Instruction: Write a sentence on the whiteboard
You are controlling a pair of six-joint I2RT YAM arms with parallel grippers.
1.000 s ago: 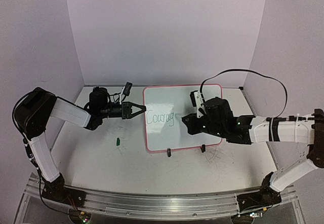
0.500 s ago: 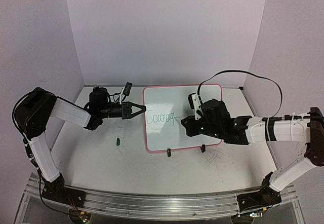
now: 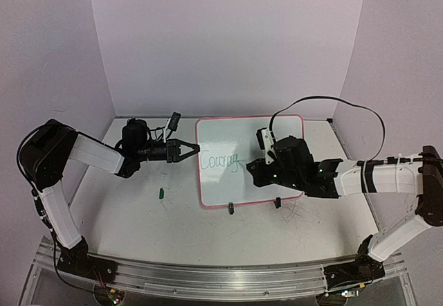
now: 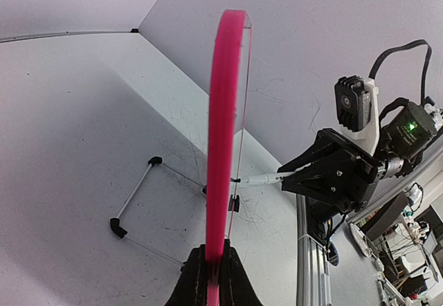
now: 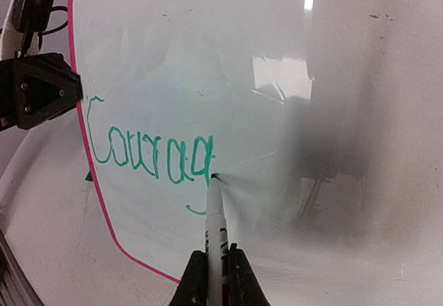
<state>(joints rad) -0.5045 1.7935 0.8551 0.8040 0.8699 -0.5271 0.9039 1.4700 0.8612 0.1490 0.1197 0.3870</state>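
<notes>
The whiteboard (image 3: 228, 143) with a pink-red frame stands tilted on its wire stand mid-table. Green writing (image 3: 218, 160) on it reads "Courag"; it shows large in the right wrist view (image 5: 152, 155). My left gripper (image 3: 188, 149) is shut on the board's left edge, seen edge-on as a pink strip (image 4: 221, 133). My right gripper (image 3: 255, 169) is shut on a white marker (image 5: 215, 240), whose tip touches the board just right of the "g". From the left wrist view the marker (image 4: 266, 178) meets the board's face.
A small green marker cap (image 3: 160, 194) lies on the table left of the board. The wire stand (image 4: 135, 205) reaches out behind the board. Two black clips (image 3: 230, 209) sit at the board's bottom edge. Walls close in on three sides.
My right gripper has shifted slightly left with the marker, along the end of the "g". My left arm and the board have not moved.
</notes>
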